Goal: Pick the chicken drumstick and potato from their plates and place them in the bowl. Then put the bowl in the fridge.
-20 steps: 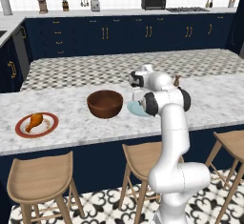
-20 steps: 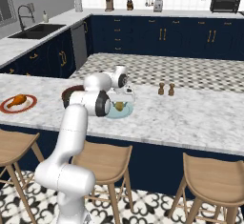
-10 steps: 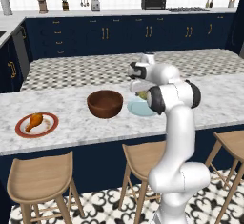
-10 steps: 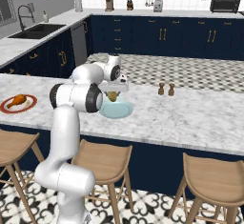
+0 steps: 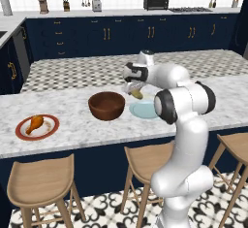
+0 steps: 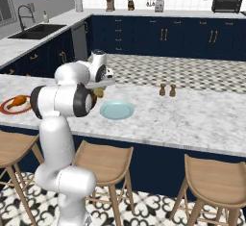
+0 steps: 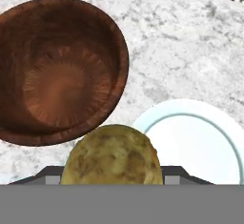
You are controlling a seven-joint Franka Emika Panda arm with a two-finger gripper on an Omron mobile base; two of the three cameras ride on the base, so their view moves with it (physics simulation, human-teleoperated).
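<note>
potato — pinched in gripper, lifted clear of pale blue plate. bowl — just beside (to the robot's left), empty and not yet beneath the load.

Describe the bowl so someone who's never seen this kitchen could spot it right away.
Look at the long marble island counter with wooden stools in front. Near its middle sits the bowl, between the red-rimmed plate holding a drumstick and a pale blue plate. It is the deep, dark reddish-brown one, and empty.
</note>
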